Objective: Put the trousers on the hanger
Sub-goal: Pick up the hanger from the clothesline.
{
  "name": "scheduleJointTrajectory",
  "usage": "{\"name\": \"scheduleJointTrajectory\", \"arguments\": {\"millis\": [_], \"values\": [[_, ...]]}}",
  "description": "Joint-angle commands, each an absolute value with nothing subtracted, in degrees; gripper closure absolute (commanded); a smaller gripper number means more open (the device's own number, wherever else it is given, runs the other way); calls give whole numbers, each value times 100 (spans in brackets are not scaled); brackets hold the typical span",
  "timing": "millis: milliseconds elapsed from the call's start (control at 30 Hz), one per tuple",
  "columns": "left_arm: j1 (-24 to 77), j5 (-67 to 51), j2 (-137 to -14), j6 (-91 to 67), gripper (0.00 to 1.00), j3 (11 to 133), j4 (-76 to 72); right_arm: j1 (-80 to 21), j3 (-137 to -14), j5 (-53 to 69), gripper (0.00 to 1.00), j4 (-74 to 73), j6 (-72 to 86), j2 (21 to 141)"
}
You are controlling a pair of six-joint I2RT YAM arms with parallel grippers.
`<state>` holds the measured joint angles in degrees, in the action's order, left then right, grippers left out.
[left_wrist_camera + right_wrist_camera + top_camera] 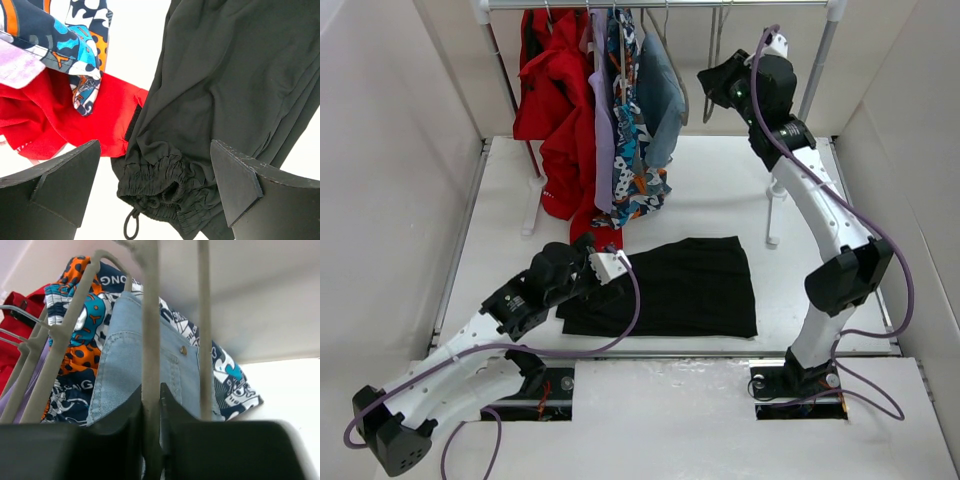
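Note:
The black trousers (670, 290) lie flat on the white table; their gathered waistband with a drawstring loop shows in the left wrist view (165, 185). My left gripper (605, 265) is open just above that waistband at the trousers' left end, one finger on each side (155, 180), holding nothing. My right gripper (718, 85) is raised near the clothes rail and shut on a thin grey-beige bar of the hanger (150, 340), which hangs from the rail (717, 45). The bar sits pinched between the jaws (151, 400). No red label shows.
A clothes rack (515, 90) stands at the back, with red (555, 90), lilac, patterned (630, 130) and blue-grey (660, 90) garments. The red hem (75, 120) lies against the trousers' waistband. A rack foot (775, 215) stands right of the trousers. White walls enclose the table.

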<state>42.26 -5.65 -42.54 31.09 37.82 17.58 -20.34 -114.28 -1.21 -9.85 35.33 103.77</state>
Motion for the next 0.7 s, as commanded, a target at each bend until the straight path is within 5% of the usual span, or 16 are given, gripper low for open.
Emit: {"name": "scheduleJointTrajectory", "arguments": {"millis": [0,67,500,667], "values": [[4210,-527,-4131,3138,11,3727,1644,-2021,-11496,-247,92,-616,3499,10239],[4210,-527,-4131,3138,11,3727,1644,-2021,-11496,-159,100,-615,3349,10239],[4210,-597,-4078,3121,11,4051,1468,-2628,-11312,-1090,100,-615,1986,9150],[4210,-721,-4253,2883,11,4307,1406,-2628,-10322,-1090,100,-615,1986,8790]]}}
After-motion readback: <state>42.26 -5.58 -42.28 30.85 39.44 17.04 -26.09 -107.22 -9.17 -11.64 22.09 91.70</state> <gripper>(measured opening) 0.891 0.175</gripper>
